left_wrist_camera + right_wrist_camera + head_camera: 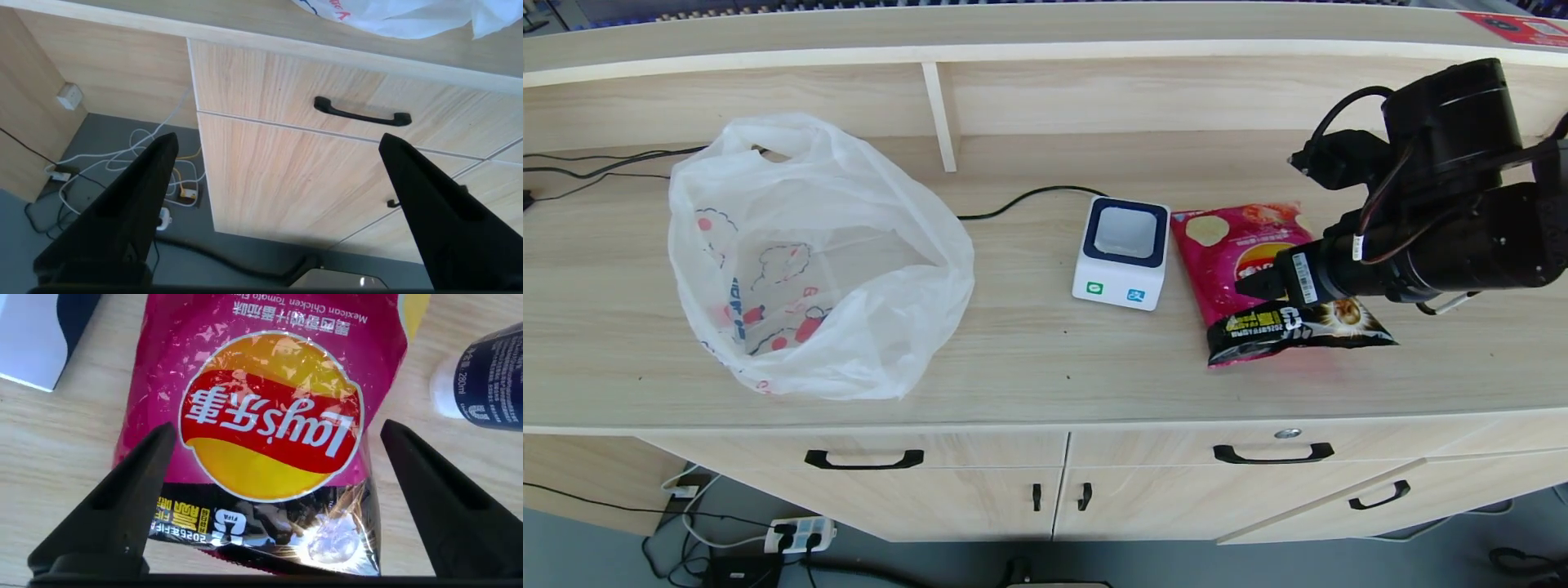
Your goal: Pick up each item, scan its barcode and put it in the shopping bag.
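A pink and black chips bag lies flat on the wooden counter, right of the white scanner. My right gripper hovers just above the chips bag, open, its fingers spread on either side of the bag's printed face and holding nothing. A white plastic shopping bag stands open on the counter's left part. My left gripper is open and empty, below counter height in front of the cabinet, with the shopping bag's edge above it.
A dark-labelled bottle lies beside the chips bag, and the scanner's corner is on its other side. The scanner's cable runs left toward the shopping bag. A drawer handle faces the left gripper.
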You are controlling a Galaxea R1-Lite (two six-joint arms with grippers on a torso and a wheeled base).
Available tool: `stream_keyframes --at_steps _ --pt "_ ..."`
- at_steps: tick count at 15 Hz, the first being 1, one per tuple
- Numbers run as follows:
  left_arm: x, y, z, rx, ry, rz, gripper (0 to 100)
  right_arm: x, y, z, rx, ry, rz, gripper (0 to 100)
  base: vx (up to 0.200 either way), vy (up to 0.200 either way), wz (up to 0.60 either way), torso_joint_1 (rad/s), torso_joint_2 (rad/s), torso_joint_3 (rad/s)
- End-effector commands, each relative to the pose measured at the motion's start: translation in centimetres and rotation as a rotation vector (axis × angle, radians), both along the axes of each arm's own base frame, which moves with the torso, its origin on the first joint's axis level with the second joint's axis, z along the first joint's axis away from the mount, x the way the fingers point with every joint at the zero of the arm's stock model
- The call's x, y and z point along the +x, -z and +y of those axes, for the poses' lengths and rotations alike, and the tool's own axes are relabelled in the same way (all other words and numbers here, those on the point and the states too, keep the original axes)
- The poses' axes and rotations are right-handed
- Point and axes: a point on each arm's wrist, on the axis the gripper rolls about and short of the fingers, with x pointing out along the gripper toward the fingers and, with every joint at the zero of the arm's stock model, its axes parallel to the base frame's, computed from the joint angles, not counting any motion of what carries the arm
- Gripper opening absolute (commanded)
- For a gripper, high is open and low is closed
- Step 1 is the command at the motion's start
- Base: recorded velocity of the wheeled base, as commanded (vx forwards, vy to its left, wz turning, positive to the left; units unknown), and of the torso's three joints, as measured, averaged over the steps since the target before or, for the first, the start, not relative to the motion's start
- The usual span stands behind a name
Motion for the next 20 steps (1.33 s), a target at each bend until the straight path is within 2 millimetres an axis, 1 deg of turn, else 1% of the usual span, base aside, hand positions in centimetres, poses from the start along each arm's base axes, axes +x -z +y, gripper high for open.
stream_keyframes --at_steps 1,3,6,9,10,13,16,18,19,20 --pt "0.0 0.0 0.0 0.000 -0.001 0.000 100 0.3 -0.2 0.8 -0.014 0.032 -0.016 100 0.000 0.000 0.00 0.000 0.00 0.000" --pt "0.0 0.0 0.0 0.000 -0.001 0.000 100 0.2 -0.2 1.3 -0.025 0.062 -0.020 100 0.000 0.000 0.00 0.000 0.00 0.000" --pt "0.0 0.0 0.0 0.000 -0.001 0.000 100 -0.3 1.0 2.5 -0.055 0.061 0.011 100 0.000 0.000 0.00 0.000 0.00 0.000" --pt "0.0 0.0 0.0 0.000 -0.001 0.000 100 0.3 1.5 2.9 -0.032 0.082 0.018 100 0.000 0.000 0.00 0.000 0.00 0.000" --pt "0.0 0.0 0.0 0.000 -0.001 0.000 100 0.5 2.0 3.0 -0.028 0.085 0.032 100 0.000 0.000 0.00 0.000 0.00 0.000" --pt "0.0 0.0 0.0 0.000 -0.001 0.000 100 0.9 2.8 1.8 -0.013 0.134 0.053 100 0.000 0.000 0.00 0.000 0.00 0.000" --pt "0.0 0.0 0.0 0.000 -0.001 0.000 100 1.5 2.9 1.1 0.026 0.136 0.026 100 0.000 0.000 0.00 0.000 0.00 0.000" --pt "0.0 0.0 0.0 0.000 -0.001 0.000 100 1.3 3.1 1.1 0.034 0.138 0.029 100 0.000 0.000 0.00 0.000 0.00 0.000" --pt "0.0 0.0 0.0 0.000 -0.001 0.000 100 0.8 3.5 1.4 0.061 0.144 0.040 0 0.000 0.000 0.00 0.000 0.00 0.000" --pt "0.0 0.0 0.0 0.000 -0.001 0.000 100 0.0 3.7 2.0 0.091 0.137 0.046 0 0.000 0.000 0.00 0.000 0.00 0.000"
